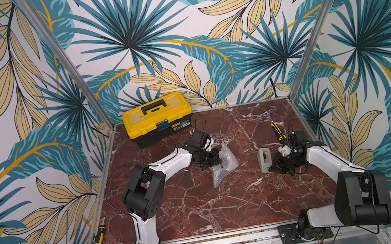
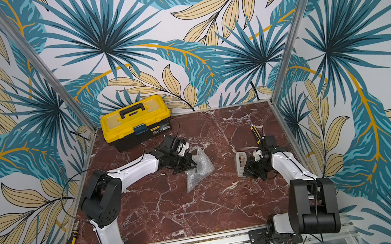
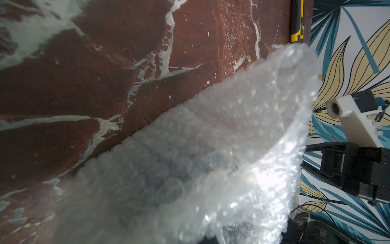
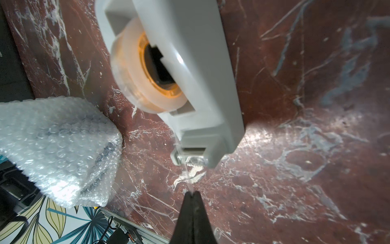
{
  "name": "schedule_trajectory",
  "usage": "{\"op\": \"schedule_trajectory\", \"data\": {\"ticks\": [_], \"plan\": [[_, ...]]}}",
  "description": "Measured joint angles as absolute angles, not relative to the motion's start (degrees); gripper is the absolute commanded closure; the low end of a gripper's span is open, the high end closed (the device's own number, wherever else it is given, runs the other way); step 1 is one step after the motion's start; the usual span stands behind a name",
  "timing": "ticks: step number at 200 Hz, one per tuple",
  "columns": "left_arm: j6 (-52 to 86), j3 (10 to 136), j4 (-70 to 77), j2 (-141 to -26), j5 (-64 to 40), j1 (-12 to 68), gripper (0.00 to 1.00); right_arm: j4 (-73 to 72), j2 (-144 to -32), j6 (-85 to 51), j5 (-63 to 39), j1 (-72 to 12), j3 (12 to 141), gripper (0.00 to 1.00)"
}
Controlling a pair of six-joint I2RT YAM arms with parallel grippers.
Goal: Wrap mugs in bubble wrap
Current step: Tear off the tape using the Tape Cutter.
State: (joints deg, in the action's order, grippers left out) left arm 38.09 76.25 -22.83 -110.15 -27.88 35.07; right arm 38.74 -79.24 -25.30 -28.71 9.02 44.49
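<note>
Now, tape pinched, bundle nearby.
Right claw [image 4: 193, 194] gripped tape [image 4: 135, 90] by the dispenser [image 4: 190, 52]; bubble wrap [image 1: 226, 167], clamped in the left claw [image 1: 214, 161], lay to its left.

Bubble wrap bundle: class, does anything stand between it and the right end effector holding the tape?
Nothing visible does. The right end effector pinches the tape just off the dispenser; from there to the bubble wrap only bare marble table shows. The dispenser lies ahead of the end effector, not across that path.
</note>
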Motion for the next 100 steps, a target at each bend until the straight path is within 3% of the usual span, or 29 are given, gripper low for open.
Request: {"op": "schedule_trajectory", "data": {"ticks": [100], "plan": [[38.09,76.34,-22.96,-110.15,-27.86,35.07,0.98,35.03,-82.52,-26.28,-27.42,8.03,41.80,1.00]]}}
